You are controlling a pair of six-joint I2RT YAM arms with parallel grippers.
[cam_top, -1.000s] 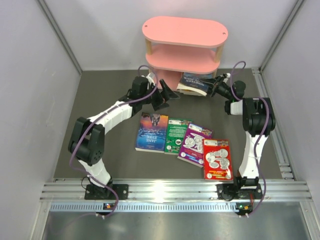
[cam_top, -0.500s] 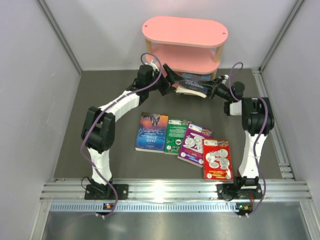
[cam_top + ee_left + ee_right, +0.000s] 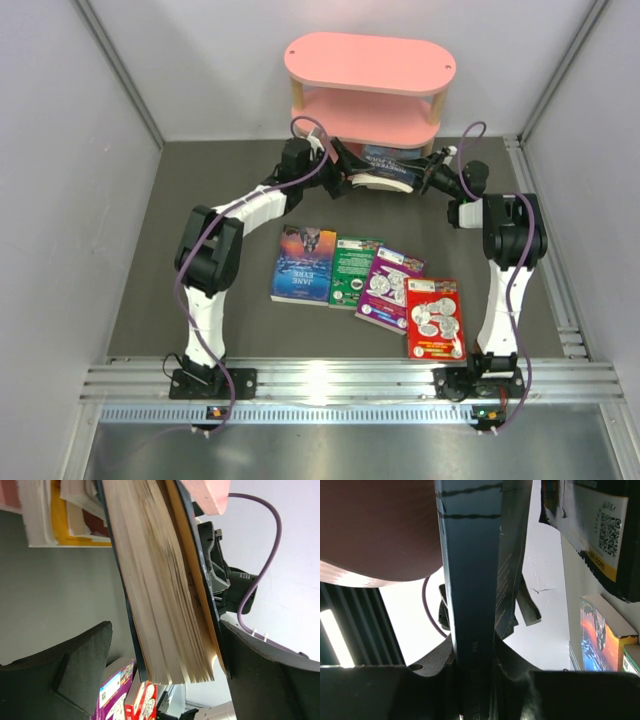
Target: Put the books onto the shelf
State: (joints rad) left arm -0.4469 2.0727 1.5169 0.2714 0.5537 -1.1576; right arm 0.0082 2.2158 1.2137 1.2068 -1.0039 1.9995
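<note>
On the grey table [image 3: 190,190]: pink shelf [image 3: 368,62] at back; blue-orange book [image 3: 303,264], green book [image 3: 354,271], purple book [image 3: 391,289], red book [image 3: 435,319] side by side

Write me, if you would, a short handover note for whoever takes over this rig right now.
Right claw: shut on the dark blue book, gripping its spine at the front of the shelf, bottom level.
Left claw: open, fingers either side of that book's page edge, not clamped.
Done: a few stacked books seem to lie low in the shelf already.
Left: seat the dark blue book, then shelve the four lying on the table: orange-blue book, green book, purple book, red book.
</note>
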